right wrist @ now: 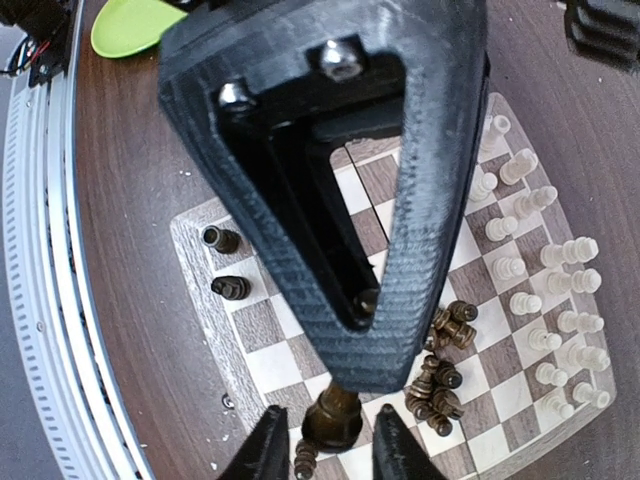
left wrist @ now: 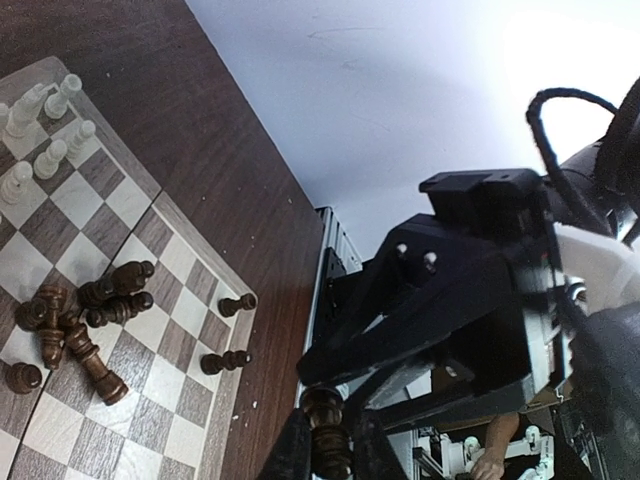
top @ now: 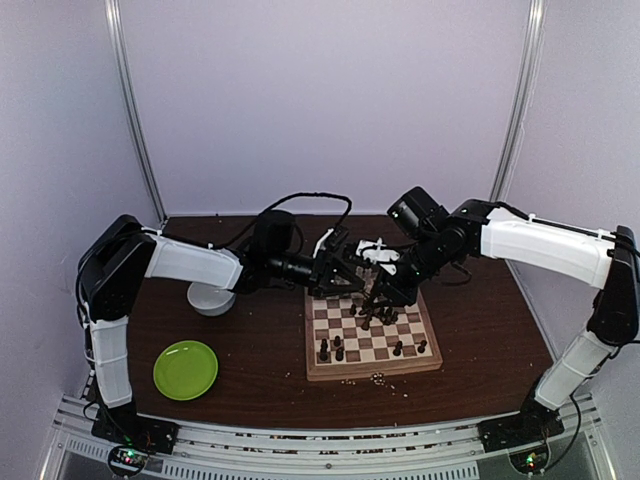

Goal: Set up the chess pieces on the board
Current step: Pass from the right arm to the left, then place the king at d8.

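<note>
Above the 12 o'clock half of the board point(top: 375, 371), which lies right of centre on the worktop point(top: 250, 380), the two hands meet tip to tip. The left hand point(left wrist: 327, 432) is clamped tight on one dark chess piece point(left wrist: 324, 412); the right hand point(right wrist: 331, 418) stands part open, straddling it with slim gaps. Cream chess pieces point(right wrist: 545, 300) line the board's 12 o'clock edge, and a heap of dark pieces point(left wrist: 70, 320) lies mid-board.

My right gripper point(right wrist: 332, 450) straddles a dark chess piece point(right wrist: 332, 418) at six o'clock, fingers apart; left gripper point(right wrist: 358, 345) tip just above it.
</note>
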### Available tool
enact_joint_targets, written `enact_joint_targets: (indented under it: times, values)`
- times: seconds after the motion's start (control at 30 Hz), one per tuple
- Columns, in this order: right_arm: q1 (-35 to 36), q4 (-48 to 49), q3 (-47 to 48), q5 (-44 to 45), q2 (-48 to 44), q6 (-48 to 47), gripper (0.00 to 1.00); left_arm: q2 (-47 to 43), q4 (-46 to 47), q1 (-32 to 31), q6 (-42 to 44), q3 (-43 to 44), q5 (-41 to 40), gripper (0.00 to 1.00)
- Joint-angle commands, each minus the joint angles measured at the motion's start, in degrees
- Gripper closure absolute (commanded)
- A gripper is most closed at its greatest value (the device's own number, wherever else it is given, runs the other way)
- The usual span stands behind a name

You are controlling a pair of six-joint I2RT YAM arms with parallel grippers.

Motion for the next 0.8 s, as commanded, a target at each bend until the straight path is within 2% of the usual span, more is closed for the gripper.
enact_joint_targets:
  times: [0.0,0.13,0.2,0.33,0.5,0.77]
  values:
    - [-1.1,-1.9,-1.4,0.7,-5.6,-1.0,0.65,-0.7,-6.7,0.3,7.0,2.2,-0.8,0.95]
    - [-7.0,-2.2,-5.6,-3.1,-13.0,-2.0,0.6,-2.4,-23.1,0.0,20.8,7.1,-6.2,0.96]
    - [-11.4,-1.5,-7.9,-6.7,-16.3,-1.8,0.59,-3.0,-34.5,-0.7,28.5,10.4,-10.1,0.96]
    - [-21.3,4.8,-14.8,-12.2,-22.6,0.3,0.59,-3.5,-48.3,-3.0,40.7,16.6,-19.5,0.97]
    - [-27.2,11.8,-22.5,-12.9,-25.9,3.4,0.59,-3.6,-55.6,-6.1,46.4,20.5,-29.8,0.97]
    - [-28.0,12.3,-23.0,-9.3,-26.0,2.8,0.6,-2.1,-65.0,-13.1,54.4,27.6,-41.2,0.97]
